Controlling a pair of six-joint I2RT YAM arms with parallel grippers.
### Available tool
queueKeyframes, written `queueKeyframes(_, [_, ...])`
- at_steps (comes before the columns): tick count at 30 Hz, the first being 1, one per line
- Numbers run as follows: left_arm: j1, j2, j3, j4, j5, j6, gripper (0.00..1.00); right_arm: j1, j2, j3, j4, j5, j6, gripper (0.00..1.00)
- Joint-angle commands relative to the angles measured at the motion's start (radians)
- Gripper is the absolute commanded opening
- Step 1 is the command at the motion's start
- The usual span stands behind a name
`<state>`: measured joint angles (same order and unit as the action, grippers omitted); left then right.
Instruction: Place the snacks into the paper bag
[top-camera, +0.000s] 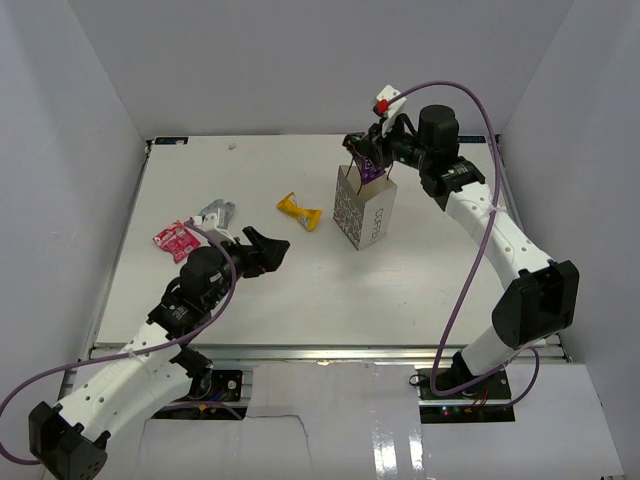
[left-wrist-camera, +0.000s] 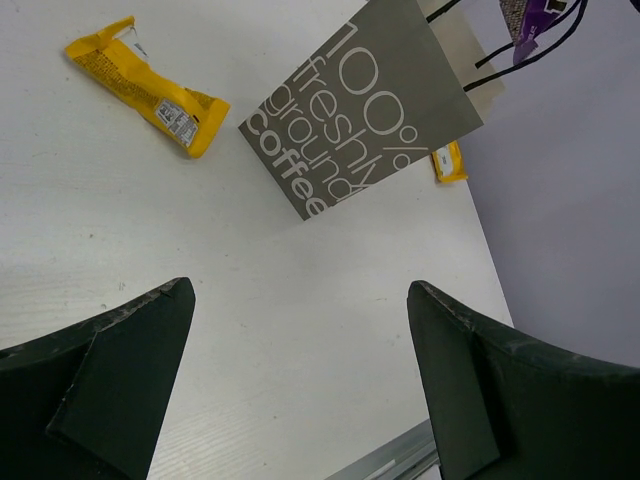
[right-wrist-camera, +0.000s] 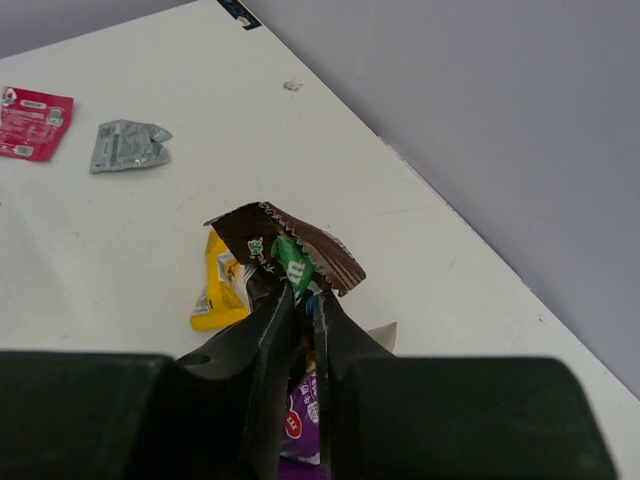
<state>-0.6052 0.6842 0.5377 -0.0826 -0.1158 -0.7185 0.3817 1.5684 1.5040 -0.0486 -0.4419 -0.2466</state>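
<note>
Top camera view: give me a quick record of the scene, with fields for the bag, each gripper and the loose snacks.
paper bag: upright
right gripper: above the bag, shut on purple snack
left gripper: open, empty, facing the bag
loose snacks: yellow snack, silver snack and red snack, all lying left of the bag

— Way to bag (top-camera: 366, 216) mouth?
— Blocked from above: right gripper (top-camera: 371, 160) over it, pinching purple packet (left-wrist-camera: 535, 14).
— Sides?
— Yellow packet (top-camera: 299, 210) at 9 o'clock, left gripper (top-camera: 270, 245), spread, at 8. Right arm (top-camera: 490, 225) overhead at 3. Bare table (top-camera: 400, 295) from 5 to 6.
</note>
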Motion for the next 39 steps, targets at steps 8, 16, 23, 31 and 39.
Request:
queueKeyframes(8, [0.002,0.083,0.031,-0.029,-0.128,-0.195,0.98,0.002,-0.054,-0.033,0.041,0.068,-0.026,0.43])
queueKeyframes(16, [0.018,0.455,0.252,-0.115,-0.248,-0.446,0.98,-0.099,-0.117,0.082,-0.152,-0.110,-0.039,0.68])
queueKeyframes(23, [0.177,0.969,0.695,-0.362,-0.030,-0.549,0.98,-0.312,-0.176,0.000,-0.327,-0.317,-0.114,0.82])
queueKeyframes(31, [0.237,1.314,1.056,-0.551,0.042,-0.527,0.95,-0.466,-0.252,-0.215,-0.415,-0.356,-0.178,0.82])
queueKeyframes(39, [0.237,1.431,1.144,-0.580,0.080,-0.503,0.84,-0.472,-0.231,-0.314,-0.413,-0.376,-0.191,0.82])
